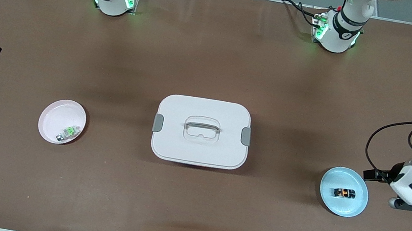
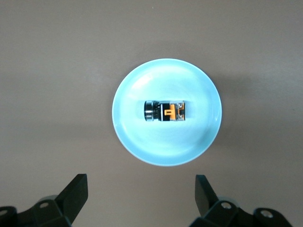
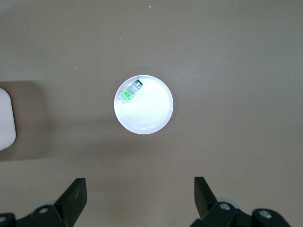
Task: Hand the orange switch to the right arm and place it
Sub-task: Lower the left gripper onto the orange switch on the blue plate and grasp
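high front overview, wrist cameras looking down

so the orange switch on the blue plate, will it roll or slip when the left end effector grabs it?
The orange switch lies on its side in the blue plate, and one end looks round, so a nudge could probably roll it. The middle looks blocky with flat faces, likely a better grip. It looks rigid and small, so probably light; the plate's smooth dish may let it slide.

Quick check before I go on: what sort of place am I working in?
Likely a robotics lab bench: a brown-covered table, two arm bases bolted along its edge, loose cables, and staged props like the blue plate holding the orange switch.
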`<state>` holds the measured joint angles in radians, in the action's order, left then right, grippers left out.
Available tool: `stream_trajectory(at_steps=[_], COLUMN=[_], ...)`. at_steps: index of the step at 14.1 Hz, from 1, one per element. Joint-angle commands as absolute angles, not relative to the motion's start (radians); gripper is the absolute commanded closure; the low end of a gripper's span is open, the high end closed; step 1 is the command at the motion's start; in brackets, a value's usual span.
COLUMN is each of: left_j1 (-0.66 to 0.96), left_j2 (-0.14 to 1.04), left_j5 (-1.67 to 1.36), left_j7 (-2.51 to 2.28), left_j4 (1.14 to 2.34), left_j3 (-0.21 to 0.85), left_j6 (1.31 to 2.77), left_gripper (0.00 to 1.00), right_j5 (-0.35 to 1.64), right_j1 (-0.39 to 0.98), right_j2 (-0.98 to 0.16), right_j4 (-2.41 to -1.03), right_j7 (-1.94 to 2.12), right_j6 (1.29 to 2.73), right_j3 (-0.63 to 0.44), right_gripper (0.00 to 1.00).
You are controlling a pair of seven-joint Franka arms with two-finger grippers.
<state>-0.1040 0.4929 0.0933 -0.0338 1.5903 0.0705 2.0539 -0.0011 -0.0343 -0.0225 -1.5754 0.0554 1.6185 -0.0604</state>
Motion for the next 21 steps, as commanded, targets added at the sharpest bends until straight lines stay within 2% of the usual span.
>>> stream_trajectory(at_steps=[1, 3, 9, 21], left_j1=[-0.104, -0.104, -0.104, -0.097], left_j2=[0.517, 0.55, 0.638, 0.699], left_j5=[0.11, 0.109, 0.113, 0.114], left_j7=[-0.041, -0.052, -0.103, -0.086], left_j4=[1.623, 1.641, 1.629, 1.626], left_j3=[0.071, 0.071, 0.069, 0.072], left_j6=[2.15, 2.226, 2.302, 2.404], left_gripper=[0.0, 0.0, 0.0, 0.0], right_j5=[0.003, 0.003, 0.005, 0.005], right_j1=[-0.046, -0.052, -0.054, -0.055], right_j2=[-0.014, -0.014, -0.014, -0.014], right_j4=[-1.577, -1.577, -1.578, -1.578], right_j7=[0.048, 0.048, 0.048, 0.048], right_j6=[1.614, 1.614, 1.614, 1.614], right_j3=[-0.054, -0.054, -0.054, -0.054], right_gripper=[0.0, 0.0, 0.0, 0.0])
